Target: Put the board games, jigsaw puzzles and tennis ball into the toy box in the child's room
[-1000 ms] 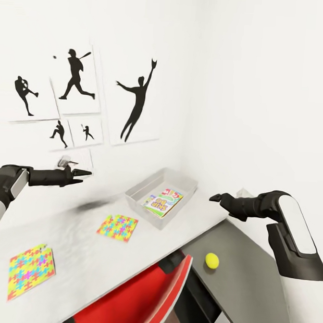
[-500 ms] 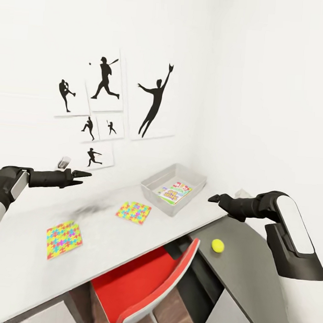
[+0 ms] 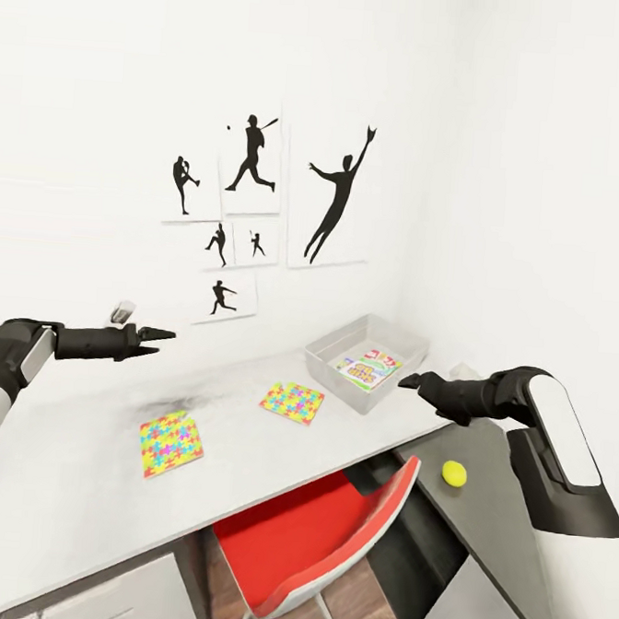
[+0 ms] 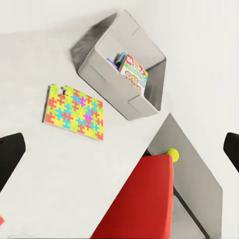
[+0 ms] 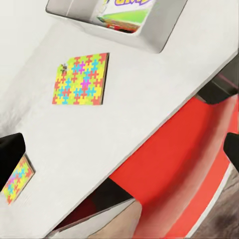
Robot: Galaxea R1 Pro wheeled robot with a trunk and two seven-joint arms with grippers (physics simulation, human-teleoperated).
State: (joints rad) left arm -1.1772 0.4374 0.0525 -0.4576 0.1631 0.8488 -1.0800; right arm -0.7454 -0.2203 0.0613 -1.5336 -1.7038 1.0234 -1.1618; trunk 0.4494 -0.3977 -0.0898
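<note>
On the pale table (image 3: 76, 478) stands the grey toy box (image 3: 329, 362), with a colourful board game (image 3: 370, 369) lying flat inside it. Two jigsaw puzzles lie on the tabletop, one near the box (image 3: 292, 402) and one further left (image 3: 170, 442). The tennis ball (image 3: 454, 473) rests on the lower dark section. My left gripper (image 3: 160, 334) hovers open above the table, left of the puzzles. My right gripper (image 3: 408, 381) hangs open just right of the box. The left wrist view holds the toy box (image 4: 107, 79), board game (image 4: 133, 74), puzzle (image 4: 74, 112) and ball (image 4: 172, 154). The bed is out of view.
A red chair (image 3: 322, 532) is tucked under the table's front edge, between the pale top and the dark section (image 3: 488, 534). White walls meet in a corner behind the box. Black baseball silhouette pictures (image 3: 336, 196) hang on the left wall.
The whole view has shifted: table, box, puzzles and ball now sit further right and look smaller, so the camera has moved. Both arms hold the same pose in the picture.
</note>
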